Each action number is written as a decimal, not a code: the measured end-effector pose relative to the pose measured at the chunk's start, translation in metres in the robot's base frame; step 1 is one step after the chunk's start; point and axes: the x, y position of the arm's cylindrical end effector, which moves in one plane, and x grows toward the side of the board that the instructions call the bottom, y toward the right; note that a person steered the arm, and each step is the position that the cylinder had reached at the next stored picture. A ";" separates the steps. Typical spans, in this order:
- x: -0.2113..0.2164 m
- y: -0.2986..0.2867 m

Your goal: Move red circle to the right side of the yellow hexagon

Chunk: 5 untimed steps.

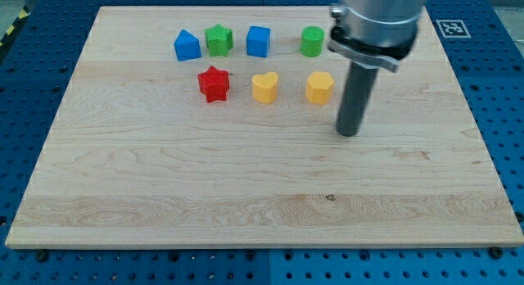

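No jaws to open or shut, only a straight dark rod ending in my tip (350, 134), set down on the pale wooden board (246, 203), near the view's lower right of the yellow hexagon-like plastic block (320, 87) and apart from it; further along that row toward the view's left, a yellow heart block (264, 87) and a red star block (214, 83); beyond, in the far row, a blue house-shaped block (187, 46), green star block (219, 40), blue cube (258, 41) and green cylinder (312, 41); no red circle visible anywhere, possibly hidden behind the grey arm housing (377, 19) at the view's top; likely small, light, rigid, quick to slide and to roll off a glancing contact, so best pushed squarely through its middle; rod upright, hanging straight down from the housing
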 end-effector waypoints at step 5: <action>-0.226 0.151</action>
